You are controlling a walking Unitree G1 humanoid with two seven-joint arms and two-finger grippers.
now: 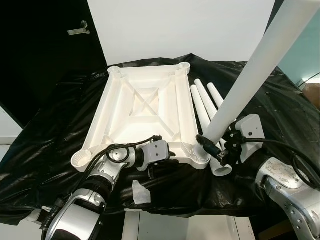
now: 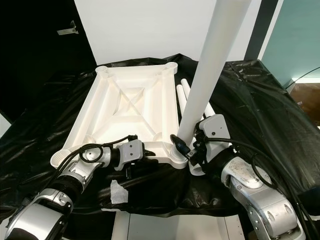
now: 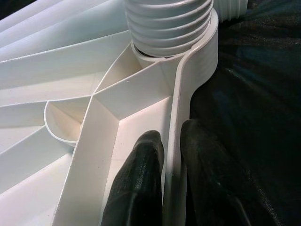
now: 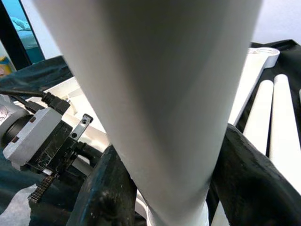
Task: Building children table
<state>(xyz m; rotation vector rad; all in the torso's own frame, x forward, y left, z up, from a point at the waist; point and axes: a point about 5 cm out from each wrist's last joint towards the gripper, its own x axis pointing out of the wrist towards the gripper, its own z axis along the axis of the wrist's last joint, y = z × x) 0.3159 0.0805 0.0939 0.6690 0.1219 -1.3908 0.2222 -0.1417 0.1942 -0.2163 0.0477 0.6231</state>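
Observation:
The white table top [image 1: 145,107] lies upside down on a black-covered surface, ribs facing up. My left gripper [image 1: 172,156] pinches its near rim, one finger on each side of the thin wall [image 3: 171,136]. My right gripper [image 1: 212,150] is shut on a long white leg [image 1: 250,75] that stands tilted, with its ribbed lower end [image 3: 169,23] at the near right corner socket [image 1: 200,157]. In the right wrist view the black fingers [image 4: 108,188] clamp the leg [image 4: 164,94] low down.
Three spare white legs [image 1: 202,102] lie side by side on the black sheet [image 1: 60,135] to the right of the top. Open sockets stand at the near left [image 1: 82,161] and far corners [image 1: 183,65]. A white scrap [image 1: 141,192] lies by the front edge.

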